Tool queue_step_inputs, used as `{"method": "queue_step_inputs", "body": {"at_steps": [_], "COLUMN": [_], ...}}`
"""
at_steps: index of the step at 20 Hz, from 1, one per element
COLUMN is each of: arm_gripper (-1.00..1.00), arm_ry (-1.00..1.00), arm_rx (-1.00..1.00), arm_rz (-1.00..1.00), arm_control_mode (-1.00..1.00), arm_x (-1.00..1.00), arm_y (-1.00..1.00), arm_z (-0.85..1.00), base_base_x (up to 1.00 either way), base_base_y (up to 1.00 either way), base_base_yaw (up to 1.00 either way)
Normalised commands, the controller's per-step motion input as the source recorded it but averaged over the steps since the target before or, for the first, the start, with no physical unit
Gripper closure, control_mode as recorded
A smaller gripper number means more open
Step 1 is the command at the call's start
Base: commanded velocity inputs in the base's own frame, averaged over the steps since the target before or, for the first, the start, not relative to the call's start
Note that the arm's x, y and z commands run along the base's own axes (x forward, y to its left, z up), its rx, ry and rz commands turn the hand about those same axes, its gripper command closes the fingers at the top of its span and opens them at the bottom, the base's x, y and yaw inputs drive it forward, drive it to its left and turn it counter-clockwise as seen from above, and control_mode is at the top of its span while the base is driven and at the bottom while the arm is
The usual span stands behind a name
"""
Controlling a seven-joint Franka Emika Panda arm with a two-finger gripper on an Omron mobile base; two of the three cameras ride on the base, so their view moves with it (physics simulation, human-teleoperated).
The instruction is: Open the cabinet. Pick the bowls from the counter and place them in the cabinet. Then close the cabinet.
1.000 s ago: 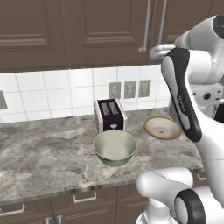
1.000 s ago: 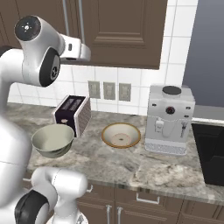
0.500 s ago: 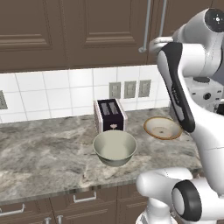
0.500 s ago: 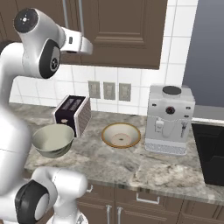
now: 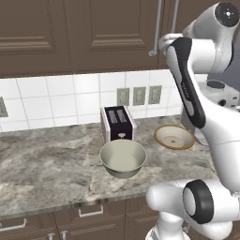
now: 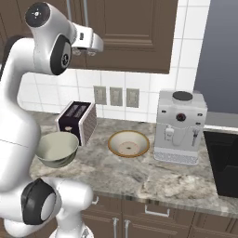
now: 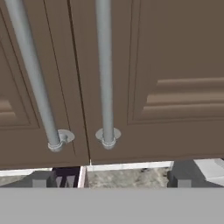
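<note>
The cabinet (image 5: 108, 33) is a dark brown wall unit whose two doors are shut. Its silver bar handles (image 7: 104, 70) hang side by side, close in front of the hand camera. My gripper (image 7: 109, 179) is open just below the handles' lower ends and holds nothing. It also shows high by the handles in the base views (image 5: 162, 45) (image 6: 86, 52). On the counter (image 5: 51, 168) the deep greyish-cream bowl (image 5: 123, 157) sits in front of the toaster. The shallower bowl with the orange rim (image 5: 174, 137) lies to its right.
A dark toaster (image 5: 117, 123) stands against the tiled wall behind the deep bowl. A silver coffee machine (image 6: 179, 125) sits right of the patterned bowl, and a dark recess (image 6: 227, 160) lies beyond it. Low drawers (image 5: 89, 213) run under the counter edge.
My hand has risen a little and drawn closer to the lower ends of the cabinet handles. The bowls and the doors have not moved.
</note>
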Motion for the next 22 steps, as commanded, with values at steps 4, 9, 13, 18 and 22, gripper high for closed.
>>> {"method": "queue_step_inputs", "body": {"at_steps": [4, 9, 13, 18, 22], "arm_gripper": [-1.00, -1.00, -1.00, -1.00, -1.00], "arm_ry": [0.02, 0.03, 0.05, 0.05, 0.03], "arm_rx": [0.00, 0.00, 0.00, 0.00, 0.00], "arm_rz": [0.00, 0.00, 0.00, 0.00, 0.00], "arm_control_mode": [-1.00, -1.00, -1.00, -1.00, -1.00], "arm_x": [0.32, 0.22, 0.30, 0.26, 0.27], "arm_y": [0.00, 0.00, 0.00, 0.00, 0.00], "arm_z": [0.00, 0.00, 0.00, 0.00, 0.00], "base_base_x": [0.00, 0.00, 0.00, 0.00, 0.00], "base_base_y": [0.00, 0.00, 0.00, 0.00, 0.00], "base_base_yaw": [0.00, 0.00, 0.00, 0.00, 0.00]}}
